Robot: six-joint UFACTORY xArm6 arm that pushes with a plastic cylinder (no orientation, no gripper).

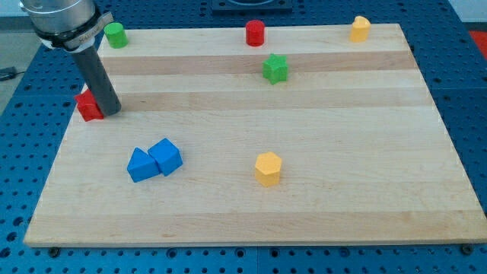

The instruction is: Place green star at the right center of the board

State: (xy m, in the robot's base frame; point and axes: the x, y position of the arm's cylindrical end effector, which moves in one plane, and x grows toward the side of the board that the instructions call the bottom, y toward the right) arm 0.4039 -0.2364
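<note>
**Tip Far From Target: Risks and Block Count**

While my tip (111, 111) sits at the view's left edge of the board (304, 221), it touches or very nearly touches the red block (89, 105), whose shape is partly hidden behind the rod. No pincer is fitted; the rod has nothing to spread or press together, so it can only push.

Position of the task item: the green star (275, 68) lies in the upper middle of the board, well apart from my tip and to the view's left of the right-centre spot it must reach.

Risks, as judged from this layout:
- Leaving the present position carelessly would drag the red block along, since it lies against the rod.
- A straight run toward the star ends on its left side, which suits a rightward push; but an off-centre contact on the star's points would likely spin it or send it toward the top edge.
- The red cylinder (254, 33), just above and left of the star, could be clipped by a high approach.
- An overlong push could carry the star off the right edge.

Count:
- Red: two.
- Green: two, the star and a green cylinder (115, 34) at top left.
- Yellow: two, one yellow block (359, 28) at top right, one yellow hexagon block (268, 168) lower middle.
- Blue: two blue blocks (154, 160), touching each other, lower left.
- Total: eight.
</note>
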